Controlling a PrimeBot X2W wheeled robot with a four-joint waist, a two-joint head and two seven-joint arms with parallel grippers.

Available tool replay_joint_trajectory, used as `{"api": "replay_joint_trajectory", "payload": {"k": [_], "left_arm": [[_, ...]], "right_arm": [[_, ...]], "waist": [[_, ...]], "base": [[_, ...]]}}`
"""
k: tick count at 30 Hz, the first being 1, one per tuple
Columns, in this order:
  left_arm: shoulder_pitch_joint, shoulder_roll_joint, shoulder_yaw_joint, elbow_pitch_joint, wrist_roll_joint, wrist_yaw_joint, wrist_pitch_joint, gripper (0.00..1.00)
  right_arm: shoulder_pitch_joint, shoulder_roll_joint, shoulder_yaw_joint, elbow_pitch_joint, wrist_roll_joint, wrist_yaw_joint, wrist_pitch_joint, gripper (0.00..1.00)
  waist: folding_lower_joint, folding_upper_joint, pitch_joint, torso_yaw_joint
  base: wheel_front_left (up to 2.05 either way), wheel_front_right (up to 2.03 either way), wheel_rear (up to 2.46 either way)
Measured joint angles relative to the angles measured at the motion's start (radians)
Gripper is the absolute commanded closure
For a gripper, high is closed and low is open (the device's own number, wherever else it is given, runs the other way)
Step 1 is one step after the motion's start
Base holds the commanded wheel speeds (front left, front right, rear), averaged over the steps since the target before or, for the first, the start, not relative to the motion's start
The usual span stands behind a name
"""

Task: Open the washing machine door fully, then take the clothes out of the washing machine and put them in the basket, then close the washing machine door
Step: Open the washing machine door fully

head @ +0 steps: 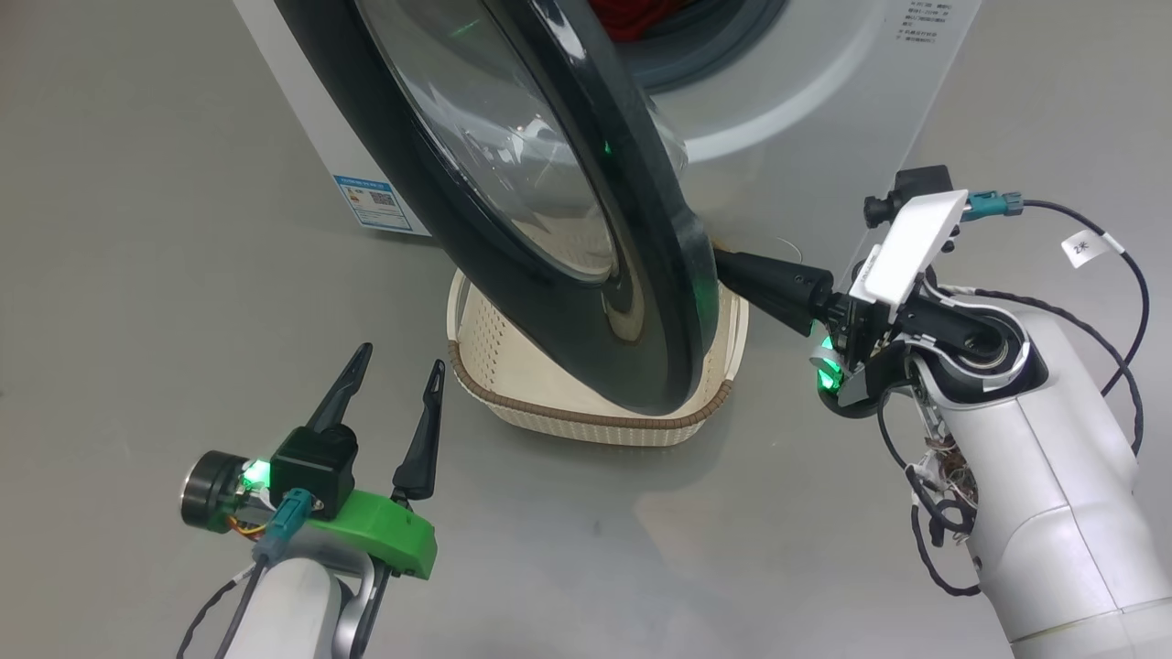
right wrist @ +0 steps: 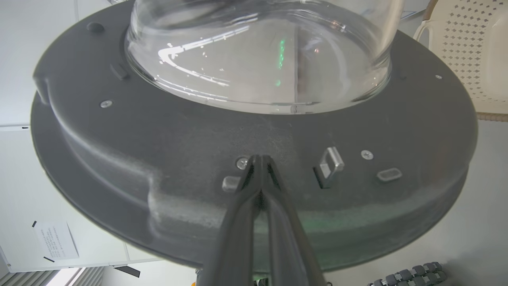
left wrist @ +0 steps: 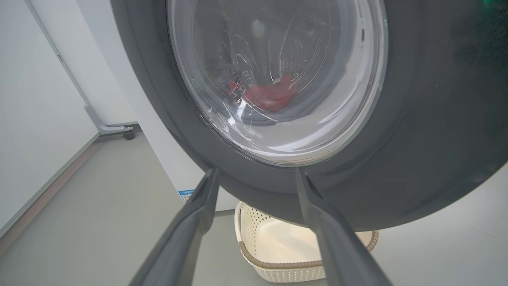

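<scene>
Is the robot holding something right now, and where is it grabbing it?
Nothing is held. The right end effector is shut, tips against the inner side of the washing machine door. The left end effector is open and empty.

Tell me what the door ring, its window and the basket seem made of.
Door ring: probably plastic, glossy black outside with sharp reflections; the inner face looks matt and grainy. Window: clear, likely glass, bulging, with bright highlights. Basket: cream perforated plastic, with a brown woven-look rim.
</scene>
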State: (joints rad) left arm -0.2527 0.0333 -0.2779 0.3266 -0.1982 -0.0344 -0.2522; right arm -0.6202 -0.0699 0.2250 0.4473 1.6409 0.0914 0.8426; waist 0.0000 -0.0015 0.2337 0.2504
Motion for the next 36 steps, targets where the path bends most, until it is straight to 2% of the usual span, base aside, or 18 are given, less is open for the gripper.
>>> {"api": "replay_joint_trajectory", "payload": {"k": [7,16,21,28,36], "left_arm": [[0.012,0.000,-0.001,0.004,0.005,0.000,0.000,0.00],[0.033,0.000,0.001,0.004,0.005,0.000,0.000,0.00],[0.033,0.000,0.004,-0.001,0.006,0.000,0.000,0.00],[0.038,0.001,0.024,-0.008,0.006,0.000,0.000,0.00],[0.055,0.002,0.038,-0.011,0.007,0.004,0.000,0.00]], "right_arm": [[0.038,0.003,0.062,-0.014,0.023,0.008,0.007,1.00],[0.079,0.006,0.198,-0.060,0.129,0.013,0.001,1.00],[0.080,0.006,0.228,-0.071,0.138,0.013,-0.028,1.00],[0.093,0.007,0.230,-0.072,0.156,0.013,-0.085,1.00],[0.136,0.008,0.115,-0.069,0.165,0.022,-0.210,1.00]], "waist": [[0.0000,0.0000,-0.029,0.006],[0.0000,0.0000,-0.067,0.015],[0.0000,0.0000,-0.073,0.014],[0.0000,0.0000,-0.080,0.000],[0.0000,0.0000,-0.093,-0.036]], "base": [[0.00,0.00,0.00],[0.00,0.00,0.00],[0.00,0.00,0.00],[0.00,0.00,0.00],[0.00,0.00,0.00]]}}
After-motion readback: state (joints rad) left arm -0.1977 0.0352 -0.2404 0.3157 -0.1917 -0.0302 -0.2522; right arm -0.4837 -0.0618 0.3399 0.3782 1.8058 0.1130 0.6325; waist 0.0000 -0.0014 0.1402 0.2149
